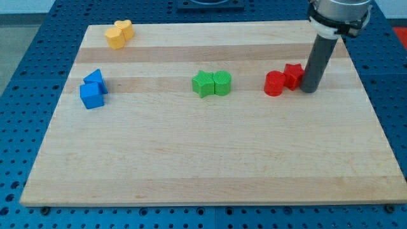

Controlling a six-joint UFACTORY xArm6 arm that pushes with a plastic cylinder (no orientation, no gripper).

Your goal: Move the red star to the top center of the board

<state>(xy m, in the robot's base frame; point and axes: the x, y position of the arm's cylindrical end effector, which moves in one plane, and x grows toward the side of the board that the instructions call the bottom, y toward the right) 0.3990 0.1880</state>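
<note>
The red star [293,74] lies on the wooden board [210,159] at the view's right, a little above mid height. A red cylinder [275,83] touches its left side. My tip [308,90] stands right against the star's right side, the dark rod rising from it to the view's top right.
A green star [203,84] and a green cylinder [222,83] sit together at the board's centre. Two blue blocks [93,89] lie at the left edge. Two yellow blocks [119,34] lie at the top left corner. The board's right edge is close to my tip.
</note>
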